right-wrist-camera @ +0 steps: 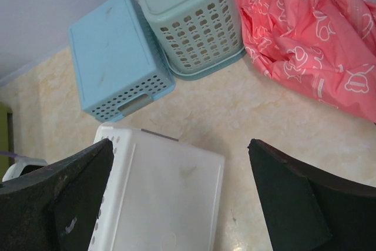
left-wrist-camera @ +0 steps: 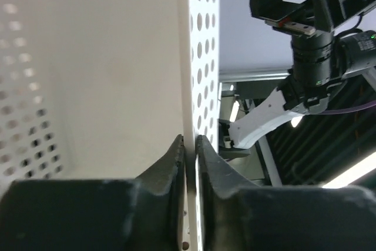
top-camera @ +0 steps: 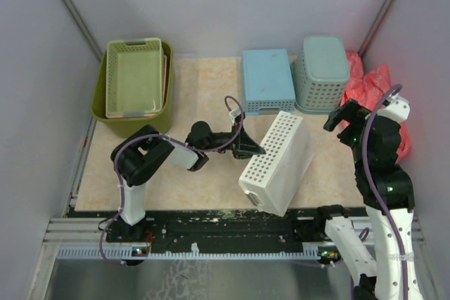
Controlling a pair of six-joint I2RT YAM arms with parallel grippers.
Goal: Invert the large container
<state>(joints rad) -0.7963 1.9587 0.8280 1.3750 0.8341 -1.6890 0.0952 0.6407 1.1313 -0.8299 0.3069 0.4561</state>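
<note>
The large container is the white basket in my left gripper. The deep olive-green tub at the back left of the table stands upright with a light-green tray inside it. Neither gripper touches it; a sliver of it shows at the left edge of the right wrist view. My left gripper is shut on the thin perforated wall of the white basket, which hangs tilted on edge at the table's middle front. My right gripper stands open above and to the right of the white basket's solid base, apart from it.
A light-blue basket lies upside down at the back middle. A pale teal perforated basket sits upside down to its right. Red printed cloth is bunched in the back right corner. Grey walls enclose the table.
</note>
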